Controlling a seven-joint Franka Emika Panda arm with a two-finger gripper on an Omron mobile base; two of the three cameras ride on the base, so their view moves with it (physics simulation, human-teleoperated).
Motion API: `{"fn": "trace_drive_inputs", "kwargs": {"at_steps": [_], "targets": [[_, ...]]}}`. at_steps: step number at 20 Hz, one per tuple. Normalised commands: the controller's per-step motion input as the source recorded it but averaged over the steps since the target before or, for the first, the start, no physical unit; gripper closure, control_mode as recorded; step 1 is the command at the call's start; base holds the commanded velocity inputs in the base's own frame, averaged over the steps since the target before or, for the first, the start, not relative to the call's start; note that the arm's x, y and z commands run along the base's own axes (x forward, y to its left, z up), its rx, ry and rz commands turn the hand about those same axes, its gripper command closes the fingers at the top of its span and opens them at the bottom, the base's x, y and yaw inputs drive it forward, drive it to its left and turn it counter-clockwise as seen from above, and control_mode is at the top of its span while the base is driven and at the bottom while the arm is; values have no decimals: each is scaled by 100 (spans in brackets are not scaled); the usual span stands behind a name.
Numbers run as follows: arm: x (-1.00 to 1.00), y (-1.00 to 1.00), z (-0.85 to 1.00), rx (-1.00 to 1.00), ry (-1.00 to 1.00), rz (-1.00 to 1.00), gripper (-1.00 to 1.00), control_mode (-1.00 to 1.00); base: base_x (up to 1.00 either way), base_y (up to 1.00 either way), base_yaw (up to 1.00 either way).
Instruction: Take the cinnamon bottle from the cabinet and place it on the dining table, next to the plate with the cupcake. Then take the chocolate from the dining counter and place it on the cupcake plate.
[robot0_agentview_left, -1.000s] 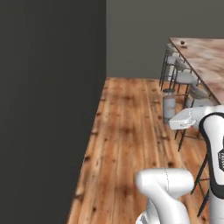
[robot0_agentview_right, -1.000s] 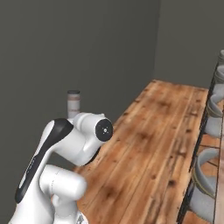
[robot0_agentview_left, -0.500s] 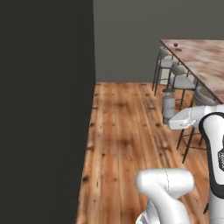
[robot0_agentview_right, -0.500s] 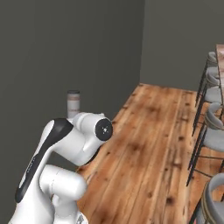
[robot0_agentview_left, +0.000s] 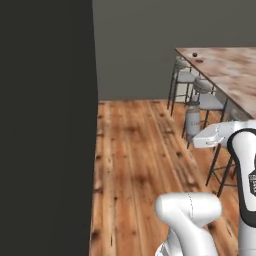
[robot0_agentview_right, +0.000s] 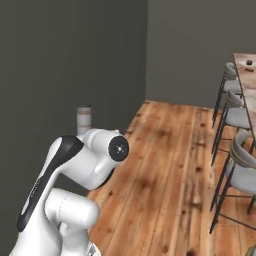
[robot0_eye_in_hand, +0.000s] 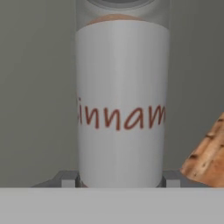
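Since a second ago the base has turned, bringing the table (robot0_agentview_left: 225, 67) closer; the gripper (robot0_eye_in_hand: 121, 181) stays clamped on the bottle (robot0_eye_in_hand: 121, 105), upright between its fingers.

Where things sit around your arm

Your cinnamon bottle (robot0_agentview_left: 192, 120) stands upright ahead of the arm, stools (robot0_agentview_left: 199, 90) behind it along the dining table (robot0_agentview_left: 227, 70) on your right; a wall (robot0_agentview_left: 45, 125) fills your left.
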Motion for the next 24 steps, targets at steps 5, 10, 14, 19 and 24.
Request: {"fn": "trace_drive_inputs", "kwargs": {"at_steps": [5, 10, 14, 19, 24], "targets": [[0, 0, 0, 0, 0, 0, 100, 100, 84, 13, -15], [0, 0, 0, 0, 0, 0, 100, 100, 87, 7, -9], [0, 0, 0, 0, 0, 0, 100, 100, 89, 0, -1], [0, 0, 0, 0, 0, 0, 100, 100, 90, 0, 0], [0, 0, 0, 0, 0, 0, 100, 100, 89, 0, 0]]}}
